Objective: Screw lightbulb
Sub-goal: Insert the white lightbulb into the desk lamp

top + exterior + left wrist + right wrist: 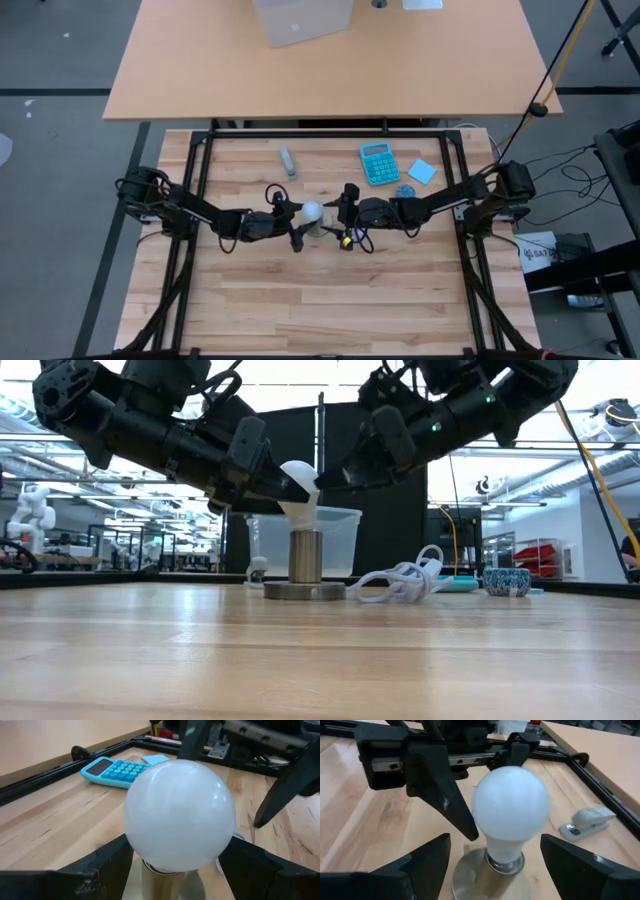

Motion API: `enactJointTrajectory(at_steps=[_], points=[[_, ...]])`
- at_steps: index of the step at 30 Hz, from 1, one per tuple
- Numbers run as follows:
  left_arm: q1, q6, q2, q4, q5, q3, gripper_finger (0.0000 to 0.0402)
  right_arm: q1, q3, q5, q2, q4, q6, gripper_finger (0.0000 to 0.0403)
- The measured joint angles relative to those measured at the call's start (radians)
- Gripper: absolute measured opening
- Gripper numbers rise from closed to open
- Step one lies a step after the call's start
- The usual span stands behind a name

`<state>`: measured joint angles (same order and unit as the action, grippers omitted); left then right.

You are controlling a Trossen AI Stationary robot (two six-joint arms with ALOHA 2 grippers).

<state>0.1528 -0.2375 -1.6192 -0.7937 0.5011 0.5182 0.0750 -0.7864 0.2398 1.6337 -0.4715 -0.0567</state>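
Frosted white lightbulb (299, 482) seated in its socket (305, 557), both claws around it.

I see the bulb upright with its silvery screw end at the mouth of the cylindrical metal socket, which stands on a round grey base on the wooden tabletop (330, 300). My left claw (297, 222) straddles the smooth, rounded head with fingers spread, close beside the glass; whether the pads touch I cannot tell. My right claw (340, 212) faces it from the other side, also spread and holding nothing. I judge the threading step is in hand: next I'd need a gentle squeeze on the head and a steady twist, keeping the bulb plumb. A coiled white cable (400, 582) lies just beside the base.
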Motion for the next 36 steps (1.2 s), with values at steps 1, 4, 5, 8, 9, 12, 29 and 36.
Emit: enactJointTrajectory(at_steps=[1, 4, 5, 8, 9, 12, 29, 36], points=[[0.0, 0.0, 0.0, -0.001, 0.0, 0.0, 0.028, 0.0, 0.0, 0.001, -0.012, 0.009, -0.001, 0.0302], [-0.003, 0.0, 0.0, -0.001, -0.005, 0.001, 0.028, 0.0, 0.0, 0.001, -0.043, 0.01, -0.013, 0.0302], [-0.004, -0.001, 0.0, -0.001, -0.007, 0.001, 0.028, 0.0, 0.0, 0.001, -0.048, 0.005, -0.018, 0.0302], [-0.009, -0.008, 0.0, -0.001, -0.012, 0.001, 0.028, 0.0, 0.0, -0.001, -0.054, -0.013, -0.039, 0.0302], [-0.009, -0.008, 0.0, -0.001, -0.013, 0.001, 0.028, 0.0, 0.0, -0.002, -0.054, -0.023, -0.042, 0.0302], [-0.009, -0.007, 0.0, -0.002, -0.014, 0.001, 0.028, -0.001, 0.0, -0.005, -0.051, -0.061, -0.049, 0.0298], [-0.015, -0.015, 0.0, -0.009, -0.017, 0.002, 0.028, 0.002, -0.021, -0.011, -0.049, -0.182, -0.036, 0.007], [-0.015, -0.015, 0.0, -0.008, -0.016, 0.002, 0.028, -0.013, -0.066, -0.019, -0.034, -0.12, -0.033, 0.0006]])
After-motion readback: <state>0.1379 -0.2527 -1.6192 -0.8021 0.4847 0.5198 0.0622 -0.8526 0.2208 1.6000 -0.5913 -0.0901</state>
